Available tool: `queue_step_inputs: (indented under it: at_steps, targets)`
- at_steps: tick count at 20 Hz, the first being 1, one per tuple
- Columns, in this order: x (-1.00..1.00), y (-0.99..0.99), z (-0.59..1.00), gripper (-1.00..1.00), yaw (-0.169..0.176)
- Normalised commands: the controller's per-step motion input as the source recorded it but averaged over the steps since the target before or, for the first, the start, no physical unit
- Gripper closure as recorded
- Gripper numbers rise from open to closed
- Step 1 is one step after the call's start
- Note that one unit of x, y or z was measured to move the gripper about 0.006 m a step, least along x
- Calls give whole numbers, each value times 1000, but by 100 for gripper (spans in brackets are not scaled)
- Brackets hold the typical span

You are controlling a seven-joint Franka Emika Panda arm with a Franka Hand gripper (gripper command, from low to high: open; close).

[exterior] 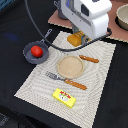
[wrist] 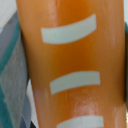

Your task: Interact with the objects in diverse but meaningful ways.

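The golden bread loaf (exterior: 75, 39) is held in the air above the far part of the striped placemat (exterior: 30, 82). My gripper (exterior: 80, 33) is closed on it, and its fingertips are hidden behind the white hand. In the wrist view the loaf (wrist: 70, 60) fills the picture, orange with white stripes, and the fingers show at the left and right edges. The red tomato (exterior: 36, 50) sits in the grey pan (exterior: 27, 55) at the exterior view's left. The yellow butter block (exterior: 64, 97) lies near the placemat's front edge. The pot and the small white piece are not clearly seen.
A round wooden plate (exterior: 70, 66) sits mid-placemat, with an orange-handled fork (exterior: 67, 80) in front of it and a knife (exterior: 89, 59) beside it. A brown board (exterior: 117, 32) and a round bowl (exterior: 122, 17) are at the back right. A black cable (exterior: 30, 22) loops over the table.
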Motion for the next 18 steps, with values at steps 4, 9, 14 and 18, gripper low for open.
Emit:
queue_step_inputs:
  at_steps: [4,9,14,18]
  targets:
    - [-674,544,-212,100,1]
    - [-654,493,-238,100,0]
    - [-562,432,-250,100,0]
    - [-425,361,-284,100,0]
